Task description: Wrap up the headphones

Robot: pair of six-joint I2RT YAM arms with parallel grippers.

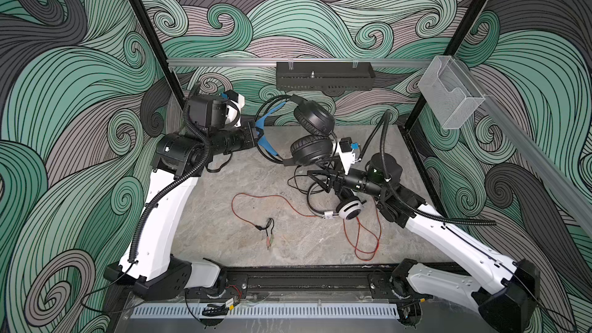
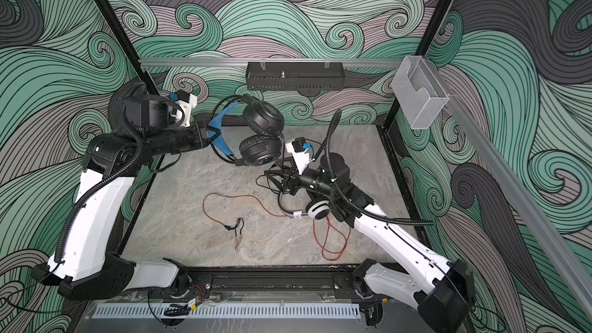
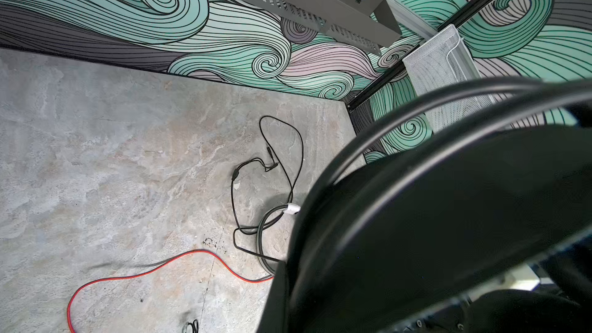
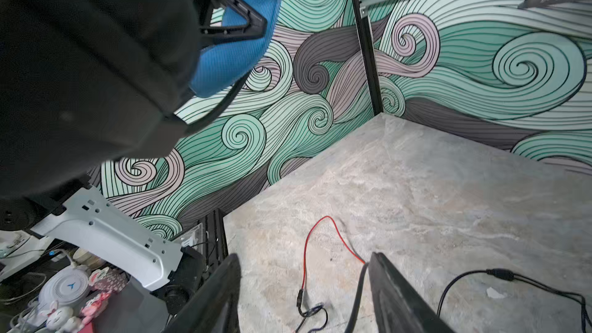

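The black headphones (image 1: 312, 150) (image 2: 261, 152) hang in the air above the back of the table. My left gripper (image 1: 258, 132) (image 2: 212, 136) is shut on their blue headband lining (image 4: 243, 27). In the left wrist view the dark headband hides the jaws. Their black cable (image 3: 290, 161) trails down onto the table. My right gripper (image 1: 317, 180) (image 4: 304, 286) stands open just under the lower ear cup, and the black cable (image 4: 358, 293) runs along the inside of one finger. The white headphones (image 1: 349, 209) (image 2: 317, 209) lie partly under my right arm. Their red cable (image 1: 266, 200) (image 3: 144, 275) loops across the table.
A black perforated tray (image 1: 325, 75) hangs on the back rail. A white mesh bin (image 1: 451, 91) is fixed to the right rail. The red cable's plug ends (image 1: 268, 230) lie mid-table, with another red loop (image 1: 365, 241) near the front right. Patterned walls enclose the table.
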